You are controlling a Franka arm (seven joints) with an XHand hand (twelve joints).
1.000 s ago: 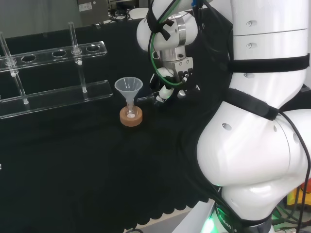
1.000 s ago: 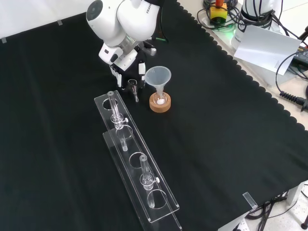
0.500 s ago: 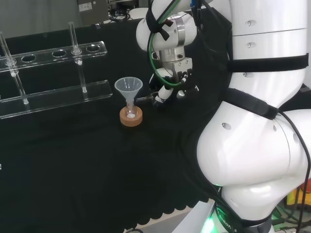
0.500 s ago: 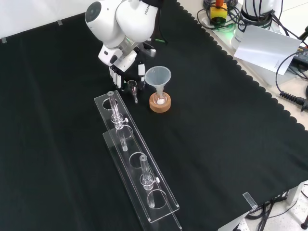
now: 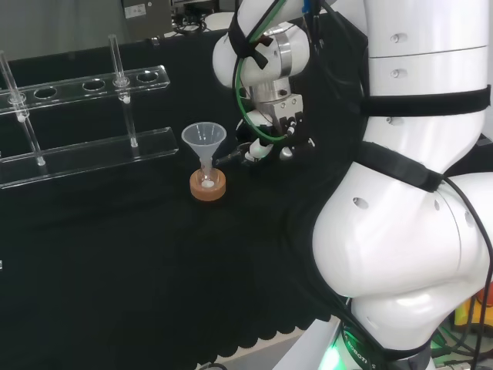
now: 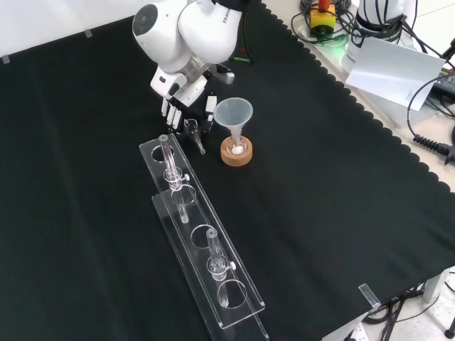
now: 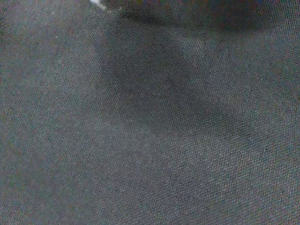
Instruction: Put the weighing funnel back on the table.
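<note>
White, glossy rounded links [image 5: 400, 254] are filling the head view's right side. Black straps [image 5: 420, 102] are wrapping them, and small screw holes [image 5: 396, 36] are dotting the shell. A green cable [image 5: 241, 85] is looping at upper centre, above the black-and-white hand [image 6: 210, 106].

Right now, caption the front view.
Hand close over the weighing funnel, next to the funnel and the clear tube rack.
</note>
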